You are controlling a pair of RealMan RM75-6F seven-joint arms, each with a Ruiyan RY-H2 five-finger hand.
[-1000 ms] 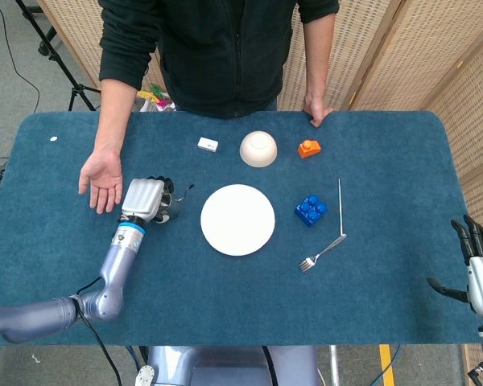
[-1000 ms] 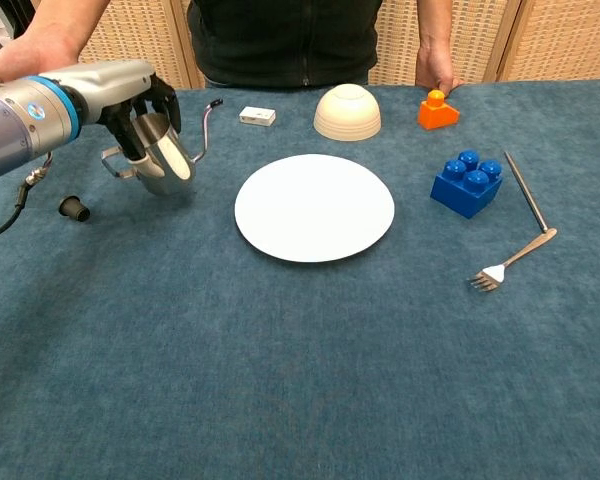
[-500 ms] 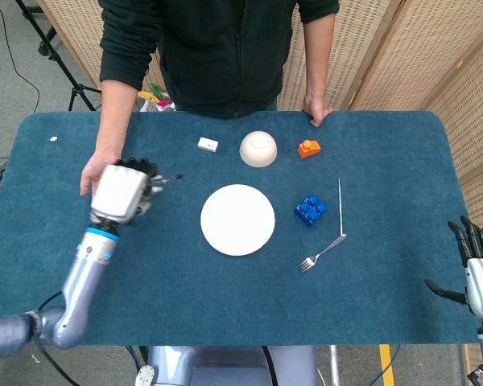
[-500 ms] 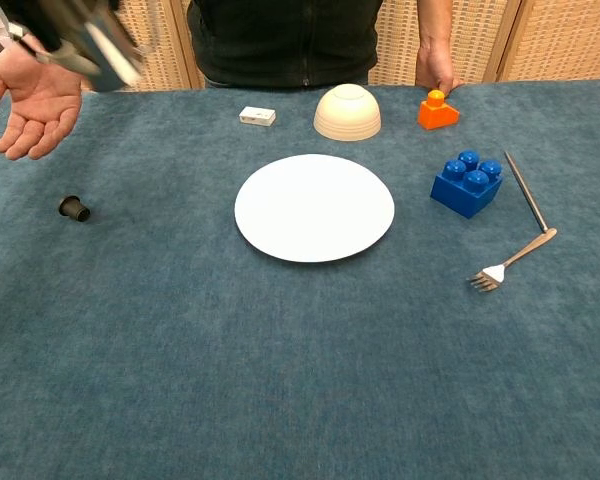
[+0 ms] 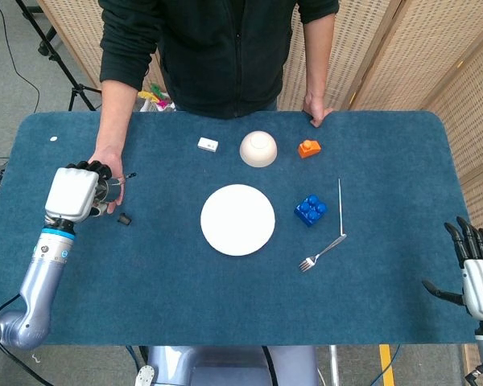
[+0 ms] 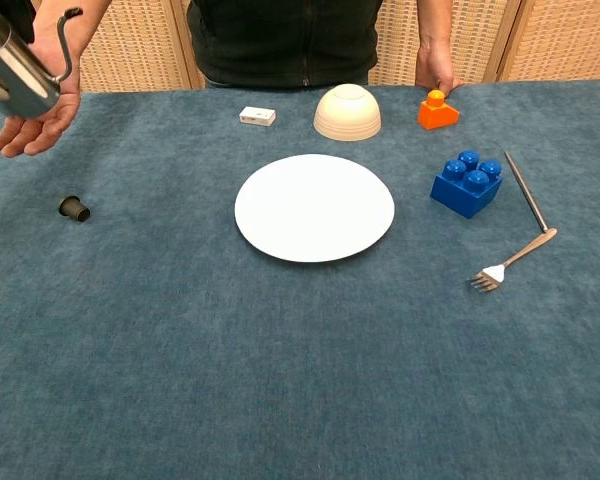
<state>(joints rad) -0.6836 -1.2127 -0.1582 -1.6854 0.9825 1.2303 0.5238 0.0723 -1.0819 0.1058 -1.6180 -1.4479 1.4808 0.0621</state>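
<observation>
I can read no text, label, brand or number on anything on my screens here.

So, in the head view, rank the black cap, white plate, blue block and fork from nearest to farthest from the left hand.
1. Black cap, just right of the left hand.
2. White plate, table middle.
3. Blue block, right of the plate.
4. Fork, farthest right, in front of the block.

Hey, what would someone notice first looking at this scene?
Probably the left hand at the table's left edge, holding a small metal kettle over a person's open palm. Next, the white plate in the middle, with a blue toy brick and fork to its right.
</observation>
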